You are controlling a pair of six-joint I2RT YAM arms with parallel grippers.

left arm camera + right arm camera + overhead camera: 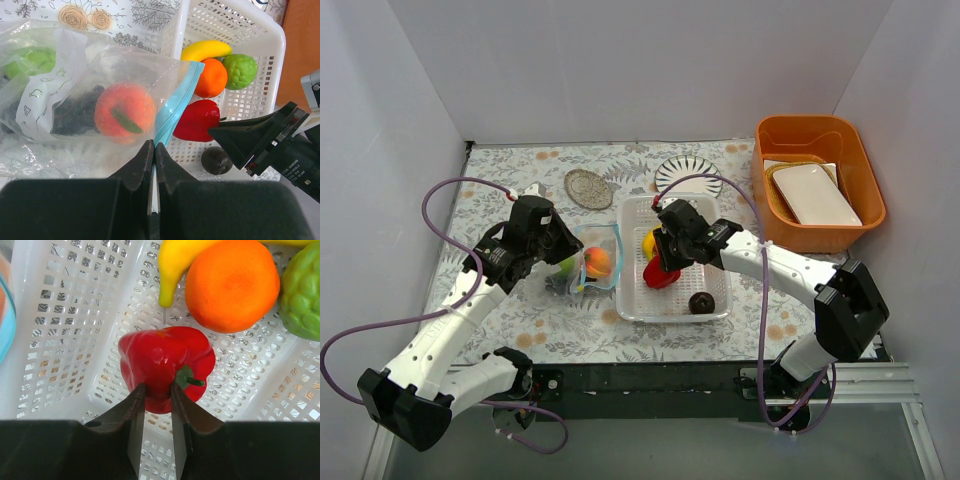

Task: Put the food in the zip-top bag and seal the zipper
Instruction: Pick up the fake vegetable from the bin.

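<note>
The clear zip-top bag (582,262) lies left of the white basket (632,304); it also shows in the left wrist view (75,95). Inside it are a peach (125,112), dark grapes (75,117) and a green ball (32,62). My left gripper (154,145) is shut on the bag's blue-green zipper (172,107) at the mouth. My right gripper (158,388) is shut on the red pepper (165,360), which is held over the basket floor (65,340). The banana (185,260), orange (231,285), a green ball (300,295) and the dark brown ball (700,302) are in the basket.
An orange bin (865,215) with a white dish stands at the back right. A speckled grey-brown plate and a white plate with dark stripes lie behind the basket. White walls close in the left, back and right.
</note>
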